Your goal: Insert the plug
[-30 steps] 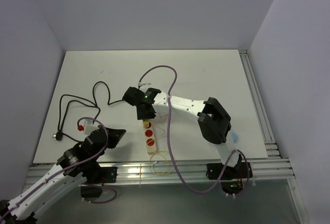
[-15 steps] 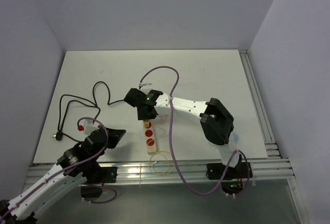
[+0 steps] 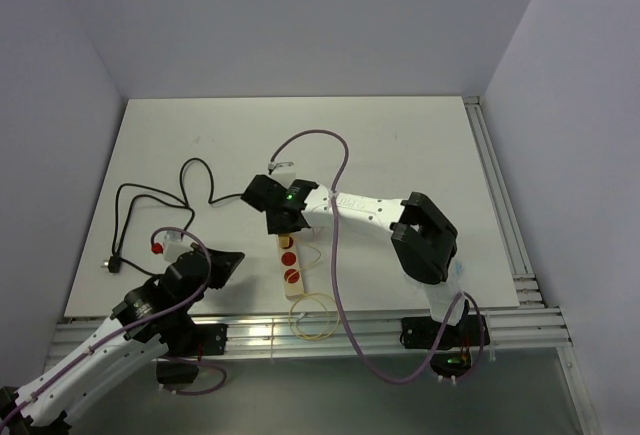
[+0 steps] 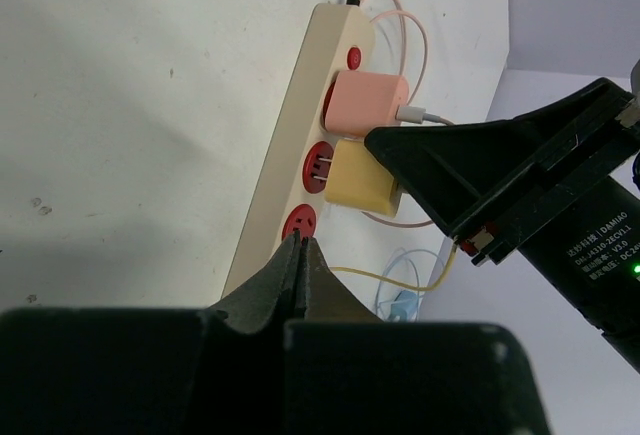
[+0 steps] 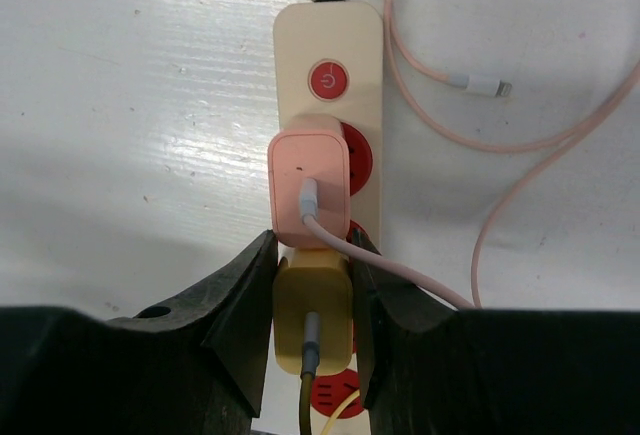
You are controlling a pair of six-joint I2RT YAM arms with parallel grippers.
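1. Shifted: my right claw [image 5: 311,255] has slid nearer along the power strip [image 5: 328,40].
2. It's clamped on the yellow plug [image 5: 312,325], held between its fingers, with the pink plug [image 5: 308,190] touching just ahead.
3. Left claw [image 4: 299,247] is clenched and empty.

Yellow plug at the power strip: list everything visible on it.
The yellow plug is a glossy rounded plastic block, a yellow cable leaving its back. The right gripper clamps its sides. It touches the pink plug beside it, over a red socket of the cream power strip; its prongs show partly, seemingly not fully seated.
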